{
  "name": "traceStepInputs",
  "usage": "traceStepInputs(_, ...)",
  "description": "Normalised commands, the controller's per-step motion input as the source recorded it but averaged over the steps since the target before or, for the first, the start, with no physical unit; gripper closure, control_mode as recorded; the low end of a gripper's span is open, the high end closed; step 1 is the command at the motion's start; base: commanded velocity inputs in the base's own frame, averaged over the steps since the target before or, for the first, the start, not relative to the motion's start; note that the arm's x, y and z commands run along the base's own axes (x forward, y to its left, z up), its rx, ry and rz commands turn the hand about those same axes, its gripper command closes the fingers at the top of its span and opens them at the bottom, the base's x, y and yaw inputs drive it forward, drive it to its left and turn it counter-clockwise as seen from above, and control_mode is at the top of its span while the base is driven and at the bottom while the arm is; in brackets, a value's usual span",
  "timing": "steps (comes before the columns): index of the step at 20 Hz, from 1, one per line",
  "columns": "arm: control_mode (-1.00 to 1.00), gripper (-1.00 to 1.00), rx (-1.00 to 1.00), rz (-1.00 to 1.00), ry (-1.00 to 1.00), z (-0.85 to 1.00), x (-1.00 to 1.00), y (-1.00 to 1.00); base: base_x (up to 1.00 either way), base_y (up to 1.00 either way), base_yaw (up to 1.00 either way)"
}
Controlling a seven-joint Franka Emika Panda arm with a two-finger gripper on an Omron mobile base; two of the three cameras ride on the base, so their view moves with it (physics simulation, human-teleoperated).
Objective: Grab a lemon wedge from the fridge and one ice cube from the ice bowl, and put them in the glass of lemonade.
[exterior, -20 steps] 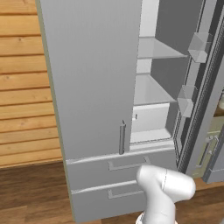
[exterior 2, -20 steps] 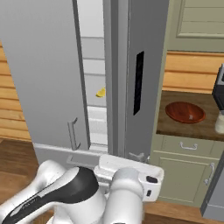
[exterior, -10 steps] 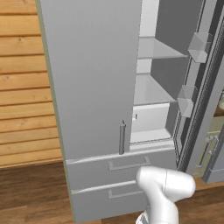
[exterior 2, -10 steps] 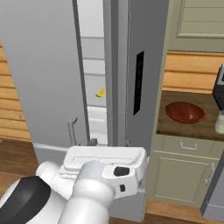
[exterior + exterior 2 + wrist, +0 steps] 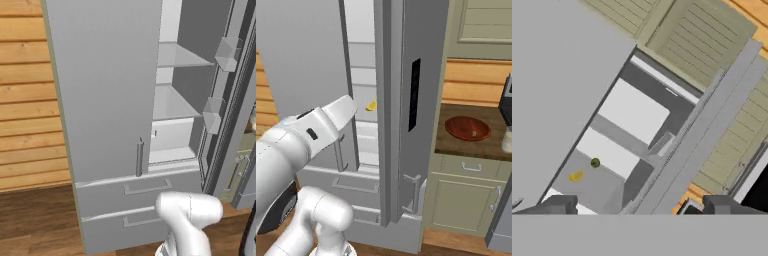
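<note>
Right, left base view first: the fridge (image 5: 107, 100) stands w/ its left door closed and the right door swung wide, so the shelves and a white drawer inside are exposed. Arm's elbow sits low in front of the two bottom drawers. No lemon visible from this side; the closed door blocks that part of the shelf.

Right base view: the arm reaches up from the lower left twd the gap between the doors. The lemon wedge (image 5: 371, 106) shows as a tiny yellow bit on a shelf inside, just past the end of the arm's white link. Off to the right on the counter sits the ice bowl (image 5: 467, 128), reddish-brown, well apart from the fridge. A pale thing at the far right edge beside the bowl is prob. the glass of lemonade (image 5: 507, 140), but it's cut off so can't be sure. Can't make out an ice cube in the bowl; too small.

Hand view: the gripper (image 5: 638, 205) looks into the open fridge at a roll. Fingertips stand far apart at the bottom, nothing between them, so the claw's wide open and empty. The wedge is on the grey shelf, w/ a small dark green round item (image 5: 595, 162) near it.

Step, I'd judge: the approach to the lemon, first pickup not yet made. Next move calls for going deeper through the door gap, lining the fingers over the yellow piece and not the green one, w/out clipping the door edge.
</note>
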Motion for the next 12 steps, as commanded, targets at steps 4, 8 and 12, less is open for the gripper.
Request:
traceStepInputs(4,-1.0,-1.0,-0.47,-0.2,0.24,0.63,0.64,1.0,0.0,0.0,0.0)
traceStepInputs(8,-1.0,-1.0,-0.44,-0.32,0.25,0.18,0.88,0.93,0.0,0.0,0.0)
traceStepInputs(12,-1.0,-1.0,-0.49,-0.36,0.42,-0.05,1.0,0.38,0.0,0.0,0.0)
